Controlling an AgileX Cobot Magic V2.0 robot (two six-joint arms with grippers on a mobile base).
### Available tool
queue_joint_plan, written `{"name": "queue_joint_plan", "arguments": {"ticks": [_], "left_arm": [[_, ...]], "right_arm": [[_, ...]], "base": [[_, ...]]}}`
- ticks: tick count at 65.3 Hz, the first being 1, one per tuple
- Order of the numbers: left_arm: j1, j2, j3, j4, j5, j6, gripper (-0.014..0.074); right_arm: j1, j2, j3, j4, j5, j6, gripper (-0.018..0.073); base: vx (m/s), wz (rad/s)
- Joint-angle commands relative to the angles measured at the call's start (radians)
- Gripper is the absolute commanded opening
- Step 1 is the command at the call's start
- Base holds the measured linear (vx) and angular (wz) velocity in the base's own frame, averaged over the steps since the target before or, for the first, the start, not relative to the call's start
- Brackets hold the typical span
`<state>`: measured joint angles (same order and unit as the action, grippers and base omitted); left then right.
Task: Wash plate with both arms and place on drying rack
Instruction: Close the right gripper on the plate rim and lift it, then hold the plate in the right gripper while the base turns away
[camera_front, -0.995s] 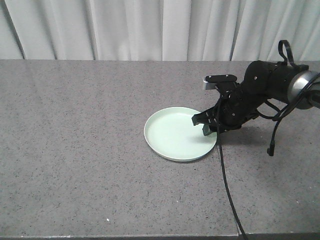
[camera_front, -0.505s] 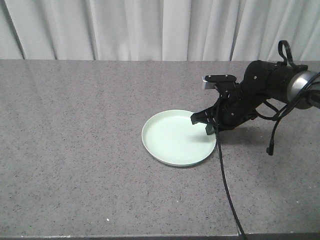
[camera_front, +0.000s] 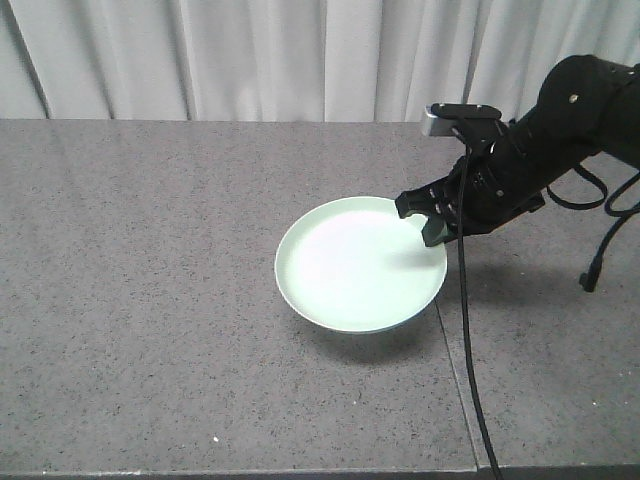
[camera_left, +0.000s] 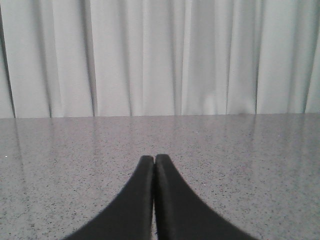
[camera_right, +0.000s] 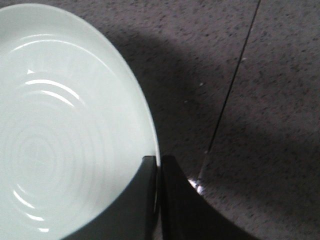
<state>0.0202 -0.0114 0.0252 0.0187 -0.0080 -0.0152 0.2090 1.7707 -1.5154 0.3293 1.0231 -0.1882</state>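
The right gripper (camera_front: 432, 224) is clamped tight on the rim of the plate (camera_front: 345, 265), its two fingers pinching the edge with only the rim's thickness between them. The plate spreads out ahead of the fingertips, held clear of the grey speckled counter (camera_front: 140, 260), with its shadow underneath. The left gripper (camera_left: 154, 161) has its fingers pressed together on nothing, well above the counter, with a white curtain (camera_left: 150, 55) beyond them.

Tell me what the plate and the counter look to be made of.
The plate: glazed ceramic or perhaps melamine; pale mint, glossy, with sharp ring-shaped highlights. The counter: grey speckled stone or stone-look composite, with a faint sheen that mirrors the curtain.
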Motion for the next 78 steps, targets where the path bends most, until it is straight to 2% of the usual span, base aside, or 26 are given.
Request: {"name": "queue_joint_plan", "arguments": {"ticks": [1,16,32,41,78], "left_arm": [[-0.007,-0.013,-0.026,-0.009,-0.076,-0.003,-0.0006],[-0.007,-0.013,-0.026,-0.009,-0.076,-0.003,-0.0006],[-0.007,-0.013,-0.026,-0.009,-0.076,-0.003,-0.0006],[-0.007,-0.013,-0.026,-0.009,-0.076,-0.003,-0.0006],[-0.007,-0.013,-0.026,-0.009,-0.076,-0.003,-0.0006]], "right_arm": [[-0.001,-0.094,-0.025,0.091,0.044,-0.035,-0.0009],[-0.001,-0.202,0.061,0.336,0.071,-0.185,-0.0009],[-0.001,-0.301,0.212,0.512,0.073,-0.303,-0.0009],[-0.001,-0.335,0.270,0.548,0.075,-0.324,-0.0009],[-0.002,-0.341,0.278,0.544,0.075,-0.324,-0.0009]], "base": [[0.00,0.00],[0.00,0.00],[0.00,0.00],[0.00,0.00],[0.00,0.00]]}}
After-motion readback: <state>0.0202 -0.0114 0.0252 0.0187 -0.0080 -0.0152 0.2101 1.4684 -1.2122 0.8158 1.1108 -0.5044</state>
